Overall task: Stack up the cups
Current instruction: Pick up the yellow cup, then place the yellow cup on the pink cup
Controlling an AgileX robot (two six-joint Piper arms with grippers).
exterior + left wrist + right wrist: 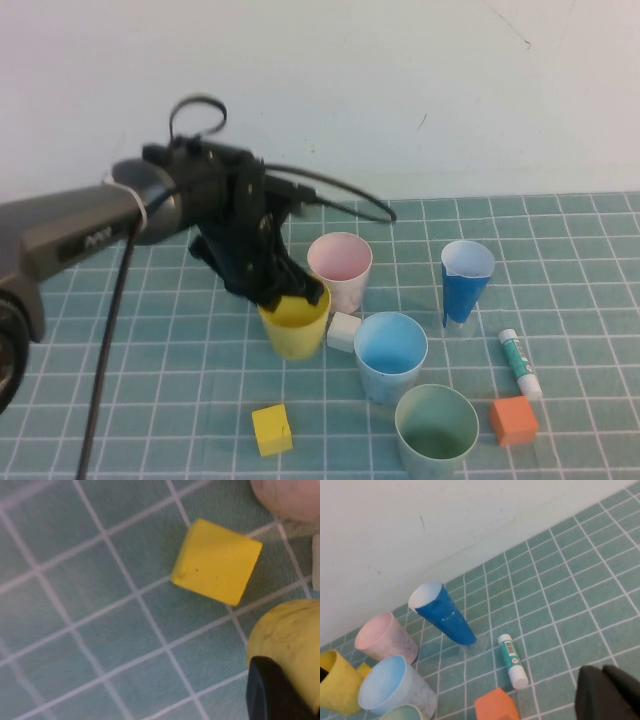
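My left gripper [297, 292] is shut on the far rim of the yellow cup [295, 327], which stands left of centre. In the left wrist view one black finger [270, 692] presses the outside of the yellow cup [292, 635]. The pale pink cup [340, 266] stands just behind it, the light blue cup [391, 352] to its right, and the pale green cup [436, 430] at the front. My right gripper [602, 674] is out of the high view; it hangs shut and empty over bare mat to the right of the cups.
A dark-blue cone cup [466, 282] stands at the right. A white cube [343, 331] sits between the yellow and blue cups. A yellow cube [272, 430], an orange cube [514, 420] and a glue stick [520, 363] lie on the green grid mat [150, 380].
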